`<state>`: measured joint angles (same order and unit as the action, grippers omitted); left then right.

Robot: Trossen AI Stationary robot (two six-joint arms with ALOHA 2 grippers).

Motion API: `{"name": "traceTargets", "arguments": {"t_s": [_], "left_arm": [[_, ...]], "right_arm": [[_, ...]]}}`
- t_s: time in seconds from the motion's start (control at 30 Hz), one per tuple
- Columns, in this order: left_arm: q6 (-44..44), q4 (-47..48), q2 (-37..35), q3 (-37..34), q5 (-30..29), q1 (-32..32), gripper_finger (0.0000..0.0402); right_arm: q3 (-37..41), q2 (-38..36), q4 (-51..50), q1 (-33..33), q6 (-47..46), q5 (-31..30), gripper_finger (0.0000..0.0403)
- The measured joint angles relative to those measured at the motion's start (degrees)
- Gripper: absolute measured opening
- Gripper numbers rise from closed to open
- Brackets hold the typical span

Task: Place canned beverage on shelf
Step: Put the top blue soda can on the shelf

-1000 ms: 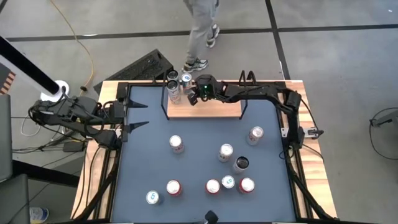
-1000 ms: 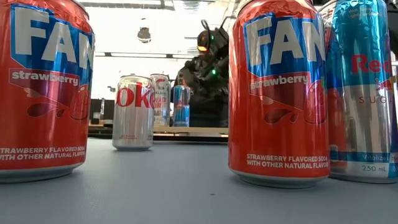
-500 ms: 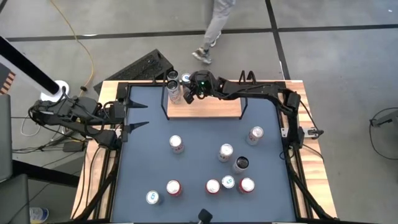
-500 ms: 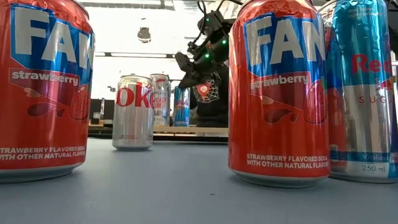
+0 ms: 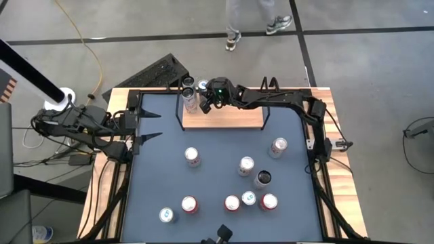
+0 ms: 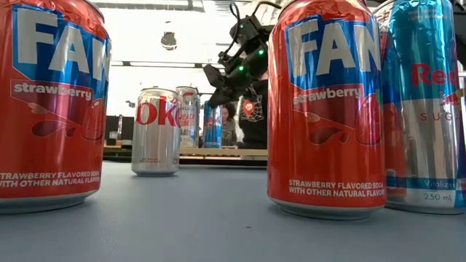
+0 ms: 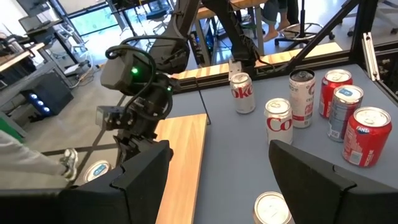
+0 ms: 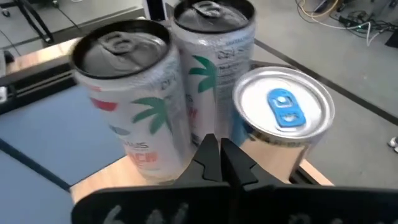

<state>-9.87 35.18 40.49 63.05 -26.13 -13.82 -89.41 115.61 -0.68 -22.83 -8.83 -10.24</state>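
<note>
High view: right gripper point(image 5: 205, 103) is hovering over the far-left end of the shelf point(image 5: 234, 119), fingers pressed together w/ nothing between them. Three cans are standing on that end: two palm-print cans point(image 5: 190, 95) and a slim blue-tab can point(image 5: 203, 85), all upright, packed close. The rest of the shelf board is showing bare. Left gripper point(image 5: 150, 125) is waiting at the left table edge, well apart from the shelf, fingers part-spread on nothing. Loose cans are standing on the blue table point(image 5: 217, 159); nearest the shelf is a red-and-silver can point(image 5: 192, 156).

Low view: right gripper point(image 6: 218, 76) is hanging above the shelf cans, not touching them. Big strawberry cans point(image 6: 325, 109) are filling the foreground.

Left wrist view: left fingers point(image 7: 314, 180) are framing a gap, empty. Right arm is showing over the shelf's left end.

Right wrist view: closed fingertips point(image 8: 214, 158) are pointing more sideways than down, toward the gap between the palm-print cans point(image 8: 134, 99) and the blue-tab can point(image 8: 283, 118); each can's long axis is vertical.

Judgement: next loose can lies toward the near side from the right gripper; right arm looks nearer most of them.
</note>
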Motion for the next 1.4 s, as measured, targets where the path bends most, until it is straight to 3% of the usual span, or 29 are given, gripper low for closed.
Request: {"name": "traceTargets", "arguments": {"t_s": [0.3, 0.63, 0.83, 0.97, 1.23, 1.4], "left_arm": [[0.00, 0.04, -0.02, 0.00, 0.02, -0.02, 0.0266], [0.21, 0.43, 0.00, 0.00, 0.02, -0.01, 0.0266], [0.29, 1.39, 0.03, -0.73, 0.04, 0.00, 0.0266], [-0.08, 0.53, 0.41, -1.31, -0.11, 0.00, 0.0266], [-0.91, -0.23, 0.50, -1.33, -2.16, 0.00, 0.0266], [-3.02, -0.17, 0.48, -1.33, -4.80, 0.00, 0.0266]], "right_arm": [[0.00, 0.00, -1.74, -0.57, -0.96, -0.39, 0.0000], [0.04, -1.65, -10.20, 2.34, 0.07, -1.64, 0.0000], [-0.10, -4.84, -9.75, 4.16, 12.86, -1.76, 0.0007], [-1.87, -4.76, -11.15, 2.95, 17.48, -1.78, 0.0061], [-3.80, -2.97, -3.26, -0.87, 16.99, -1.61, 0.0250], [-3.87, -2.21, -1.34, -2.51, 16.67, -1.57, 0.0308]]}}
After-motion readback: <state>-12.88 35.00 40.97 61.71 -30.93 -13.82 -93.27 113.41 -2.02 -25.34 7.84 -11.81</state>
